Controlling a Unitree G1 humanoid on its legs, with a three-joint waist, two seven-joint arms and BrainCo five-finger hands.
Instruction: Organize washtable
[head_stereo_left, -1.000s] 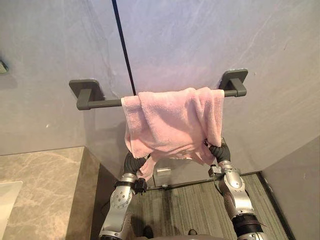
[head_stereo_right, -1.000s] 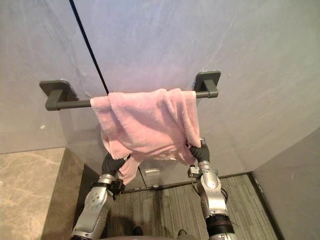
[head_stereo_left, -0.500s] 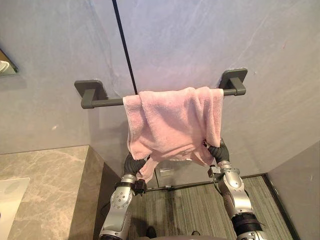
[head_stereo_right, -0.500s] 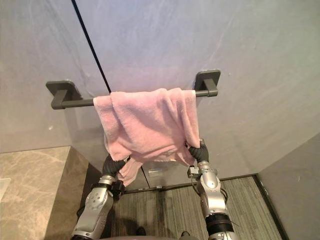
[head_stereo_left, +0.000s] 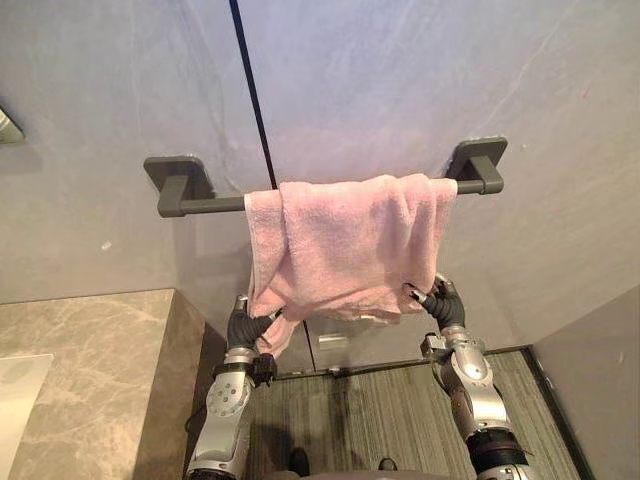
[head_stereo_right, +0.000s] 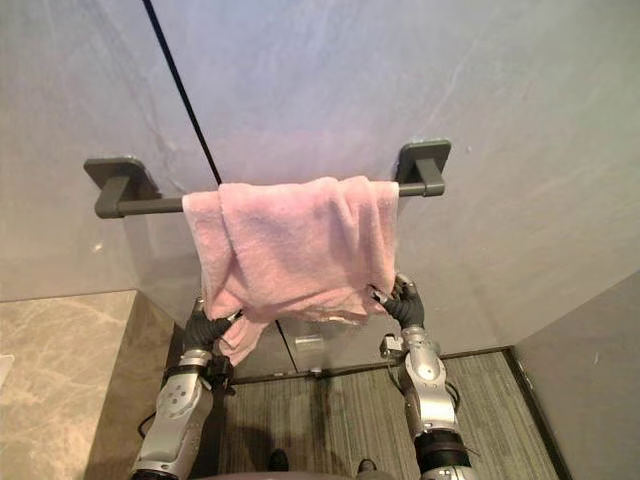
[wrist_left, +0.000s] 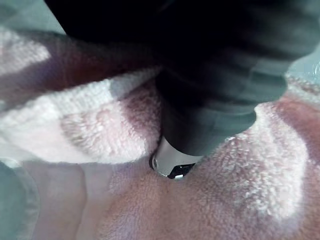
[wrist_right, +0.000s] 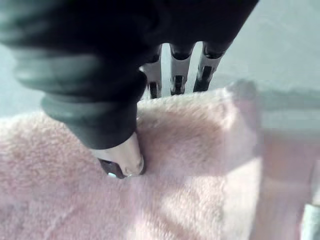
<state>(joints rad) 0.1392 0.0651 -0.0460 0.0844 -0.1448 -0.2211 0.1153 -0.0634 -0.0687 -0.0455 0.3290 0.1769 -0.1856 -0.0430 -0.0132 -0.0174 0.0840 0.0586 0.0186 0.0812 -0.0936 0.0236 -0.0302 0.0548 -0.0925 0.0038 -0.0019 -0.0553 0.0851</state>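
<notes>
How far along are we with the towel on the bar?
Done: the pink towel is draped over the wall bar. In hand: the left hand and right hand are each letting go of its lower edge. Left to do: it hangs bunched and uneven, one corner drooping by the left hand, so it probably needs smoothing.

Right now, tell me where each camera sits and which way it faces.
Left eye view: on the head, facing the grey wall; pink towel over the towel bar, left hand and right hand letting go of its lower corners.
Right eye view: beside it, same scene, same hands.
Left wrist view: on the left wrist, close against the towel; its thumb presses the pile.
Right wrist view: on the right wrist; thumb before the towel's edge, fingers behind.
Shared: every view shows the towel.
</notes>
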